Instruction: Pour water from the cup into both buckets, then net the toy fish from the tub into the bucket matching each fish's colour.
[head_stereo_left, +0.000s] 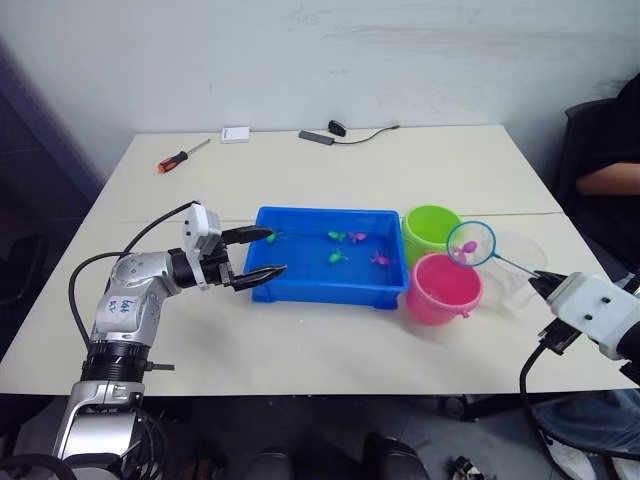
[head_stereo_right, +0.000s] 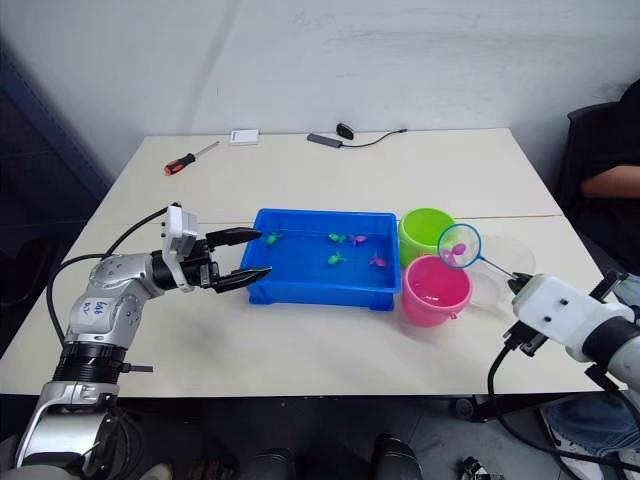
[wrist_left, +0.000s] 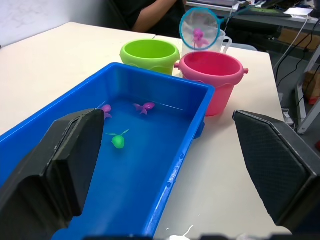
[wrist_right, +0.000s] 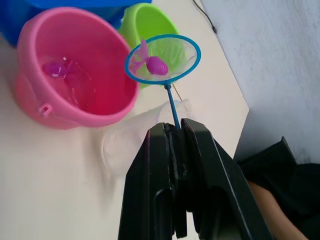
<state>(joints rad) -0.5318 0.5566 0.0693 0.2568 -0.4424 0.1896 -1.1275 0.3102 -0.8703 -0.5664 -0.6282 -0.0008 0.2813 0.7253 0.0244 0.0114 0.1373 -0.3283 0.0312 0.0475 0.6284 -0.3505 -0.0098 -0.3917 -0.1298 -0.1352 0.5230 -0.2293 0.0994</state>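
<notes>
**Pink fish in the net above the pink bucket**

The right gripper (wrist_right: 176, 131) clamps the thin stick of the blue-rimmed round mesh net (head_stereo_left: 471, 243), which carries a pink toy fish (wrist_right: 156, 65) over the pink round plastic bucket (head_stereo_left: 443, 288), right of centre. The left gripper (head_stereo_left: 268, 253) spreads wide at the left end of the shallow blue rectangular tub (head_stereo_left: 330, 285) on the pale counter (head_stereo_left: 300, 340)
</notes>
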